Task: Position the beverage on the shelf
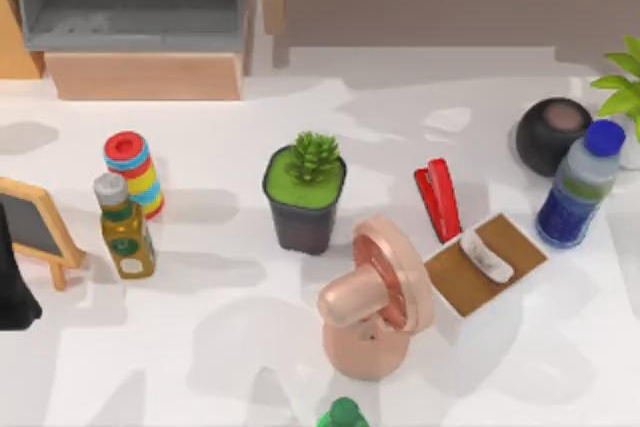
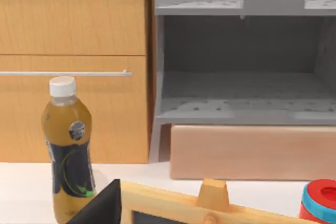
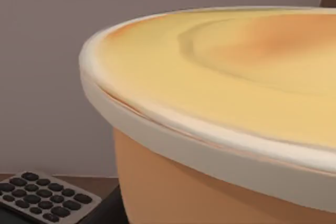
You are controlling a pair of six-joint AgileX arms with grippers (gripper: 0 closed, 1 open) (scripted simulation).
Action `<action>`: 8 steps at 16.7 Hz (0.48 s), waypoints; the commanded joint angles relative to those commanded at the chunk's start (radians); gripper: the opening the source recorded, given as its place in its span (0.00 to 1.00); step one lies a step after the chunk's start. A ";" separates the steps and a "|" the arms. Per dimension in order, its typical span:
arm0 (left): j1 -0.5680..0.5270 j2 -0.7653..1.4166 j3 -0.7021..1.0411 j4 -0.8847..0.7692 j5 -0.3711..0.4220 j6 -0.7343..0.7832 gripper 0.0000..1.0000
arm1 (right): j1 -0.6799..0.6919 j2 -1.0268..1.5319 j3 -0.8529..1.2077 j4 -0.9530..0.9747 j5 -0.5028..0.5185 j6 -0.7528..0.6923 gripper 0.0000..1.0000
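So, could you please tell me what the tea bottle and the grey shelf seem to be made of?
The tea bottle looks like clear, glossy plastic: amber liquid shows through it, under a white screw cap. The grey shelf looks like matte painted wood or stone-like board, since it is speckled and dull; which one is unclear.
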 joint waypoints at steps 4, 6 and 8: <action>0.000 0.000 0.000 0.000 0.000 0.000 1.00 | 0.208 0.020 0.125 -0.180 0.131 0.055 0.00; 0.000 0.000 0.000 0.000 0.000 0.000 1.00 | 0.303 0.043 0.198 -0.264 0.181 0.091 0.00; 0.000 0.000 0.000 0.000 0.000 0.000 1.00 | 0.388 0.069 0.269 -0.342 0.222 0.130 0.00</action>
